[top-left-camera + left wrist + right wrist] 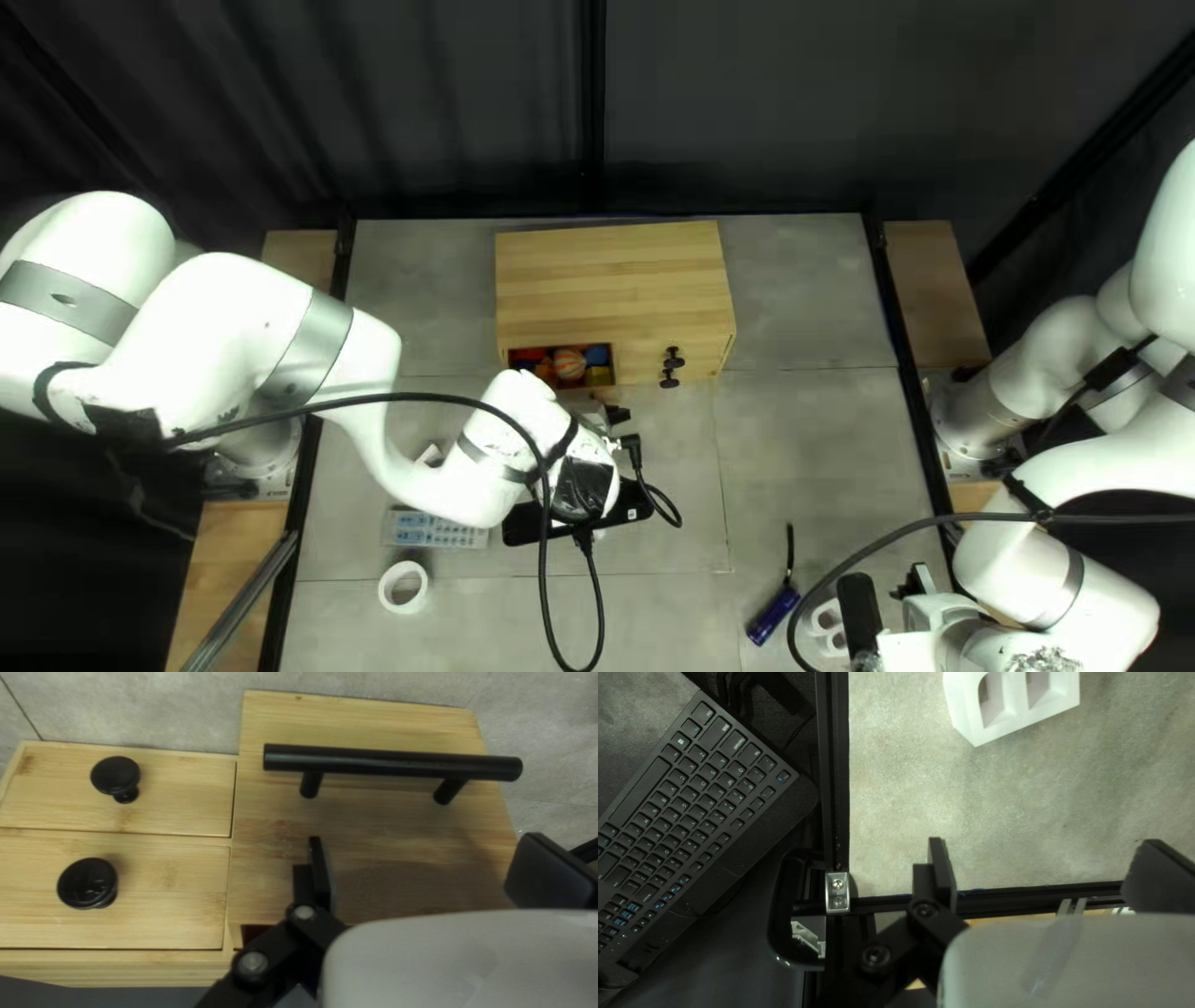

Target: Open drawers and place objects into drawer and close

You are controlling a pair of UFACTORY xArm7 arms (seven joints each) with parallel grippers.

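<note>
The bar-handled drawer (pixel 367 725) is standing open toward six o'clock in the top left view, colorful objects (pixel 569 362) lying inside; both knobbed drawers (pixel 180 809) are sitting closed. The left gripper (pixel 427 858) is spreading its fingers, empty, near the bar handle (pixel 386 762); the right gripper (pixel 1042 865) is waiting open. A remote (pixel 430 532) and white roll (pixel 402 609) are lying toward seven. Loading is apparently progressing, with closing pending.

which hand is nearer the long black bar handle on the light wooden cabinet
Left. The left hand is open, with the bar handle just ahead of it, not in its grip. The right hand is well away, at the bottom right of the top left view.
</note>
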